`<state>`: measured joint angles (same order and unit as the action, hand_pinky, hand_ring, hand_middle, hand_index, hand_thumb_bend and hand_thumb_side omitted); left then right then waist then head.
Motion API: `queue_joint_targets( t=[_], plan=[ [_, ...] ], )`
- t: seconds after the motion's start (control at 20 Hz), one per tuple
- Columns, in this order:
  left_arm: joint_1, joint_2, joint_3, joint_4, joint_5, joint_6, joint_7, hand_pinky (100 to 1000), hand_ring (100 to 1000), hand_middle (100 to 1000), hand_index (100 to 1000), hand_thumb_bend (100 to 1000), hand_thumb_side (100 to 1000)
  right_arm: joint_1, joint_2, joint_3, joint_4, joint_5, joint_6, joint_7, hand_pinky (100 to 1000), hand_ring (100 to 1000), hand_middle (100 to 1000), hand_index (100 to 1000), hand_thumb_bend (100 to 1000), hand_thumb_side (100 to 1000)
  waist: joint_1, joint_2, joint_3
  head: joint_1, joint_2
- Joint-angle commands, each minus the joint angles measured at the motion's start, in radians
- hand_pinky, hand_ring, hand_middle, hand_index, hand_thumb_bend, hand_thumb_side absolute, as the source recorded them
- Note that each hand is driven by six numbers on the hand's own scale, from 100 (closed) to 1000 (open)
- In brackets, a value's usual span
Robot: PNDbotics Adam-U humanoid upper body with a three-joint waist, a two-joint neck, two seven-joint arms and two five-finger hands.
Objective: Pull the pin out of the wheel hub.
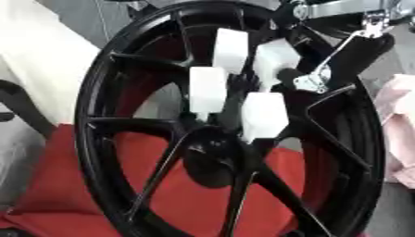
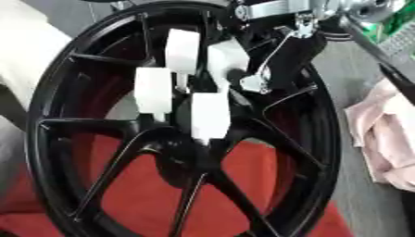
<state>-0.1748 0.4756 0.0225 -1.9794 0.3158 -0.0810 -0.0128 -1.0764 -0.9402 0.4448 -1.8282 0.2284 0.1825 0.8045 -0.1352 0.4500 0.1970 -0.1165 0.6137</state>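
Dark fingers (image 1: pixel 208 88) of the right hand (image 1: pixel 279 69) reach one of the four white blocks at the middle of the wheel hub (image 1: pixel 219 152) — apparently gripping it. The black wheel lies flat on red cloth (image 1: pixel 73 194).

Beneath the right hand (image 1: pixel 243 88), with its dark fingertips and bright metal linkage, the wheel hub (image 1: pixel 105 139) shines glossy black; red cloth (image 1: pixel 186 199) below looks soft, matt.
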Motion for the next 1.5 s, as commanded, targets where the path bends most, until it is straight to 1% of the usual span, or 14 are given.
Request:
queue_joint_targets(
  t=[0.05,0.15,0.25,0.4,0.5,0.6,0.75,0.85,0.95,1.15,1.3,1.35,1.45,1.5],
  plan=[
    [0.005,0.012,0.007,-0.021,-0.002,0.002,0.007,761,852,761,834,213,1000,-0.022,-0.025,-0.036,-0.016,-0.024,0.011,-0.017,760,595,237,398,100,239,0.011,-0.034,-0.005,0.000,0.005],
    [0.010,0.012,0.009,-0.021,-0.002,0.002,0.010,761,852,761,834,214,1000,-0.022,-0.035,-0.053,-0.020,-0.040,0.017,-0.021,760,591,232,395,100,239,0.013,-0.040,-0.011,0.003,0.010],
    [0.015,0.012,0.012,-0.021,-0.002,0.001,0.014,761,851,761,834,214,1000,-0.019,-0.051,-0.083,-0.026,-0.057,0.023,-0.028,760,589,229,393,100,234,0.016,-0.044,-0.019,0.008,0.014],
    [0.021,0.012,0.014,-0.021,-0.002,0.001,0.018,762,851,760,834,213,1000,0.003,-0.089,-0.148,-0.034,-0.079,0.031,-0.060,763,592,232,398,100,221,0.021,-0.048,-0.032,0.017,0.017],
    [0.024,0.011,0.016,-0.021,-0.003,0.000,0.021,761,850,760,834,213,1000,0.041,-0.129,-0.204,-0.038,-0.086,0.035,-0.097,765,596,239,405,100,215,0.025,-0.050,-0.040,0.024,0.017],
    [0.026,0.009,0.019,-0.021,-0.003,-0.004,0.024,761,850,759,833,212,1000,0.105,-0.178,-0.269,-0.033,-0.086,0.042,-0.146,768,601,255,420,100,211,0.031,-0.051,-0.048,0.033,0.016],
    [0.029,0.003,0.025,-0.021,-0.001,-0.007,0.030,761,850,759,833,212,1000,0.246,-0.253,-0.389,-0.003,-0.078,0.059,-0.252,769,599,257,426,100,202,0.042,-0.051,-0.063,0.049,0.012],
    [0.030,0.001,0.028,-0.021,0.000,-0.010,0.035,761,849,759,833,211,1000,0.343,-0.285,-0.471,0.033,-0.080,0.071,-0.338,770,599,259,431,100,195,0.051,-0.053,-0.074,0.060,0.011],
    [0.031,-0.002,0.029,-0.021,0.002,-0.011,0.038,760,849,759,833,211,999,0.423,-0.303,-0.541,0.080,-0.081,0.082,-0.417,770,598,258,433,100,191,0.058,-0.055,-0.084,0.073,0.010],
    [0.036,-0.008,0.034,-0.021,0.005,-0.014,0.043,761,849,760,833,211,996,0.561,-0.312,-0.661,0.211,-0.059,0.109,-0.548,771,604,274,449,100,187,0.071,-0.061,-0.104,0.098,0.010],
    [0.040,-0.013,0.037,-0.021,0.006,-0.013,0.047,761,850,760,833,212,996,0.653,-0.292,-0.723,0.291,-0.017,0.136,-0.611,773,616,299,469,100,180,0.077,-0.065,-0.115,0.112,0.013],
    [0.041,-0.015,0.038,-0.021,0.007,-0.013,0.049,761,850,761,833,213,996,0.684,-0.281,-0.737,0.312,0.006,0.153,-0.628,775,626,316,481,100,178,0.079,-0.066,-0.117,0.115,0.013],
    [0.042,-0.017,0.039,-0.021,0.008,-0.012,0.050,761,850,761,833,212,995,0.735,-0.255,-0.758,0.347,0.054,0.189,-0.651,785,672,391,543,100,182,0.082,-0.068,-0.120,0.119,0.013],
    [0.043,-0.019,0.039,-0.021,0.008,-0.011,0.051,761,850,761,833,213,995,0.753,-0.241,-0.765,0.361,0.074,0.207,-0.660,790,699,454,597,100,187,0.083,-0.070,-0.121,0.119,0.013]
  ],
)
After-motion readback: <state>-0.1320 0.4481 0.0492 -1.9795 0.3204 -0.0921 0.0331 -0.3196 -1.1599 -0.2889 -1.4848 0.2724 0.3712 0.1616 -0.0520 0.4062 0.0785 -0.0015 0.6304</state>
